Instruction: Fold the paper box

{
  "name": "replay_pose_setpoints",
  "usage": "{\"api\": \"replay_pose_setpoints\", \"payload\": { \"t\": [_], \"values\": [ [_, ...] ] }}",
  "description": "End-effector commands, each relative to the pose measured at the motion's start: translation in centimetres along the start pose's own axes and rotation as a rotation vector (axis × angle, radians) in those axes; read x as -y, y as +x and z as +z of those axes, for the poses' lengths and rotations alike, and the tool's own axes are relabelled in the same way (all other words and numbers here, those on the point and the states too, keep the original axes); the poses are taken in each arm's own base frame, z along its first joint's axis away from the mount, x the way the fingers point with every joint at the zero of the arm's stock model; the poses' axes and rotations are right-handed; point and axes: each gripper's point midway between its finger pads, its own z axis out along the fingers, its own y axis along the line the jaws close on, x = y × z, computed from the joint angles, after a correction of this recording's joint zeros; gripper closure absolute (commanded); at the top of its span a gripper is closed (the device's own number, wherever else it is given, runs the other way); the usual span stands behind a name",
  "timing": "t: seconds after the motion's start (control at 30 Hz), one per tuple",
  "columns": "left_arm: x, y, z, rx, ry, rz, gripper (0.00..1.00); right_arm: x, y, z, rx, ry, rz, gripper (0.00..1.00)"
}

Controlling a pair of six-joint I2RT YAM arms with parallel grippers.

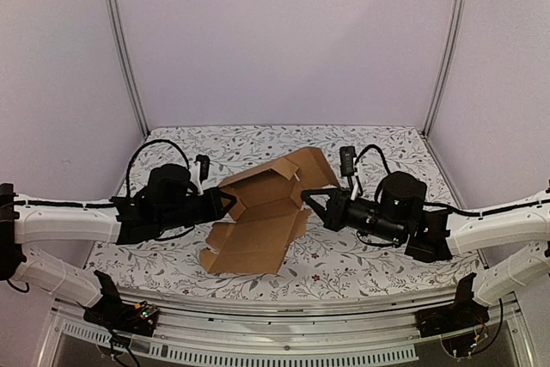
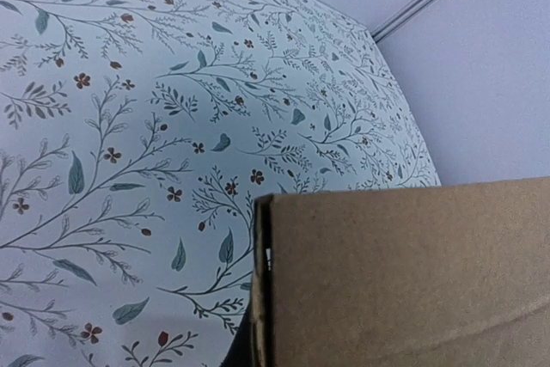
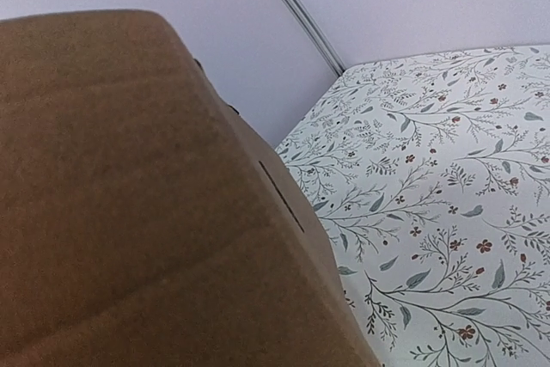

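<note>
Box (image 1: 262, 221) half-folded at the middle of the worktop (image 1: 369, 268), a pincer at each side.

The brown sheet is held up over the worktop's centre with its near panel sloping down and its far flaps raised and tilted toward the worktop's back edge. The left pincer (image 1: 228, 202) reaches in from the worktop's left side, its tip against the box's left edge. The right pincer (image 1: 308, 205) comes from the worktop's right side and meets the box's right edge. Each wrist view is largely filled by a cardboard wall, with the floral worktop behind it and no fingers clearly seen. The left pincer is clamped on the cardboard, and the right pincer is shut at the cardboard's edge.
</note>
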Motion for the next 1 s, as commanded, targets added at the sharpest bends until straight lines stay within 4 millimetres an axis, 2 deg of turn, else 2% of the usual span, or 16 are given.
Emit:
{"api": "replay_pose_setpoints", "payload": {
  "t": [0.0,0.4,0.53,0.67,0.73,0.83,0.97],
  "values": [
    [0.9,-2.0,-0.5,0.057,0.004,0.025,1.00,0.4,-0.1,-1.6,-0.021,0.042,-0.047,1.00],
    [-1.3,-2.7,-0.9,0.085,-0.126,0.076,1.00,-2.3,-1.3,-5.8,-0.102,-0.019,-0.153,1.00],
    [-1.8,-3.1,-1.1,0.094,-0.163,0.106,1.00,-3.8,-2.6,-6.5,-0.107,-0.028,-0.203,1.00],
    [-2.3,-3.1,-1.1,0.087,-0.201,0.129,1.00,-4.9,-3.8,-6.4,-0.123,-0.013,-0.249,1.00],
    [-2.5,-3.1,-1.1,0.085,-0.210,0.141,1.00,-4.8,-3.8,-6.1,-0.160,0.021,-0.282,1.00],
    [-2.8,-3.0,-1.3,0.073,-0.229,0.165,1.00,-4.6,-4.5,-6.2,-0.178,0.068,-0.345,0.93],
    [-3.0,-2.6,-1.7,0.051,-0.229,0.204,1.00,-3.4,-6.1,-7.4,-0.170,0.170,-0.440,0.84]
  ]
}}
